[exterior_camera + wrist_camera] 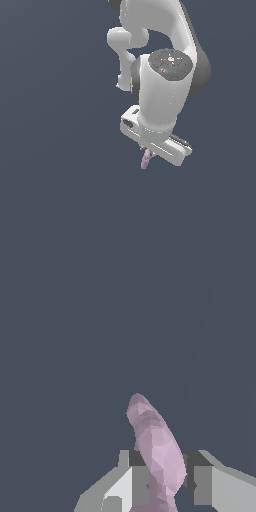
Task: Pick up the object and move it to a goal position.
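Gripper (162, 478) pinching the object (156, 448)

The pale pink-mauve, lumpy, slightly bent object sits clamped between the two fingers (202, 483), its free end sticking out past them; in the exterior view it pokes out beneath the white arm (157, 95) against plain dark grey.

In the exterior view the pincer's own white body covers its fingers (148, 153), so they cannot be made out, and only the lower end of the object (145, 160) pokes out beneath. In the wrist view the picture's edge cuts off the object's (157, 451) near end and both fingers (202, 483).
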`<state>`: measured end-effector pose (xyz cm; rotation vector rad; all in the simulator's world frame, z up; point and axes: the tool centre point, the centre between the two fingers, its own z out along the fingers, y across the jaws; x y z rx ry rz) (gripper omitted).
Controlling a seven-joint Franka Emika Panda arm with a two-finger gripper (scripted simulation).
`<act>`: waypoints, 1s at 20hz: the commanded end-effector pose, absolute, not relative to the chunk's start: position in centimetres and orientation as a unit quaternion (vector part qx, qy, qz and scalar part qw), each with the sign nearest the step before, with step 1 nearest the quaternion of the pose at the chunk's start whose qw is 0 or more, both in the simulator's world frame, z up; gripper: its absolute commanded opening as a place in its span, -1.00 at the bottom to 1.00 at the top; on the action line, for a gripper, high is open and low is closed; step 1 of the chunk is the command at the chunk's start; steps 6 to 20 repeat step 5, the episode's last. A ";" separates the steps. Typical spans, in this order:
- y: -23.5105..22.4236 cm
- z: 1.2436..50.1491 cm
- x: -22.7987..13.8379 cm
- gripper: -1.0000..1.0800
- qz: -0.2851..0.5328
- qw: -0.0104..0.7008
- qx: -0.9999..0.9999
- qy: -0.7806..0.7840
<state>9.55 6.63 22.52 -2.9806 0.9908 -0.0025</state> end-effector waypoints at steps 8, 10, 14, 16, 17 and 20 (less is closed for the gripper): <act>6.7 22.6 9.7 -1.00 0.000 0.000 -0.949 0.316; 6.7 22.6 9.7 -1.00 0.000 0.000 -0.949 0.316; 6.7 22.6 9.7 -1.00 0.000 0.000 -0.949 0.316; 6.7 22.6 9.7 -1.00 0.000 0.000 -0.949 0.316; 6.7 22.6 9.7 -1.00 0.000 0.000 -0.949 0.316; 6.7 22.6 9.7 -1.00 0.000 0.000 -0.949 0.316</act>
